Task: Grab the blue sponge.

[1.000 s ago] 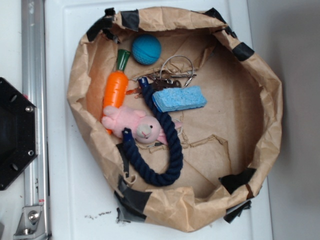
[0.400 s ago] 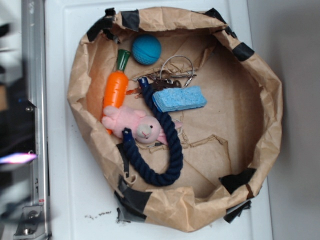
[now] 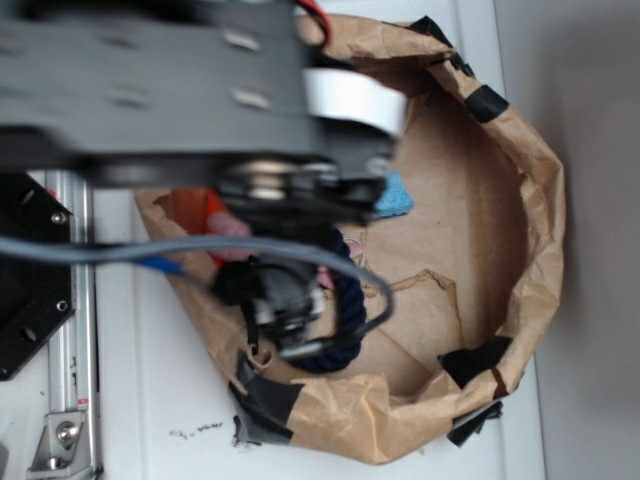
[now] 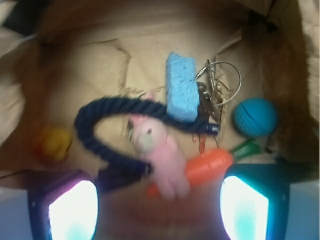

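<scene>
Wrist view shows the gripper (image 4: 159,200) with jaws spread and empty, now swung in over the paper bag (image 3: 520,200) — pink bunny (image 4: 157,150) and navy rope (image 4: 115,112) nearest, the blue sponge (image 4: 181,86) beyond, ungrasped — so approach has begun.

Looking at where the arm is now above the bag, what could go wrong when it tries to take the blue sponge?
1. The navy rope lies against the blue sponge, so the fingers may catch the rope too.
2. The key ring sits right beside the sponge and could get pinched or dragged.
3. In the exterior view the arm hides most of the sponge, so only the blurred wrist view can guide the approach.
</scene>
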Robot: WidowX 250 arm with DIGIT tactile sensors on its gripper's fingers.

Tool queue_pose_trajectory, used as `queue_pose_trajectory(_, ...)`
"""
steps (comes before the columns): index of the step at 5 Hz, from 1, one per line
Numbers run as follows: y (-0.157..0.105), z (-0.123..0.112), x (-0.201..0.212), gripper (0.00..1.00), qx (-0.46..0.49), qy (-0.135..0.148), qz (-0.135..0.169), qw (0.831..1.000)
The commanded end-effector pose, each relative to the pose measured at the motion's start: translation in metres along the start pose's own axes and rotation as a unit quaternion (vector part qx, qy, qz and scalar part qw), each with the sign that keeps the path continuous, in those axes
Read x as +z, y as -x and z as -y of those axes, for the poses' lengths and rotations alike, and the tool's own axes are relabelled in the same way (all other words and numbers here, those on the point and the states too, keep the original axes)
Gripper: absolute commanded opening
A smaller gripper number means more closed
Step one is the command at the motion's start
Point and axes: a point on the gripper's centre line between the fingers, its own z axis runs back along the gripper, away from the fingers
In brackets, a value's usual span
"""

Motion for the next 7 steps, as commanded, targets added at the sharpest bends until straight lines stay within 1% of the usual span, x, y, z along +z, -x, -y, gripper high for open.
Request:
queue_pose_trajectory(1,-0.018,-0.032,-0.053,1.0,0.036,-0.041,-0.022,0.998)
queue_pose_trajectory(2,-0.036,-0.017,-0.055,1.0,-0.002,-0.02,-0.017,1.0)
queue_pose_trajectory(3,-0.05,-0.009,-0.064,1.0,0.005,-0.022,-0.037,0.999)
queue_pose_trajectory(4,-0.056,-0.016,-0.083,1.0,0.012,-0.06,-0.063,0.996)
queue_pose_trajectory(5,-0.046,-0.024,-0.103,0.5,0.024,-0.076,-0.103,0.991)
queue_pose_trajectory(6,-0.036,-0.022,-0.101,0.0,0.017,-0.083,-0.102,0.991)
queue_pose_trajectory(7,-0.036,-0.023,-0.082,0.0,0.006,-0.069,-0.09,0.994)
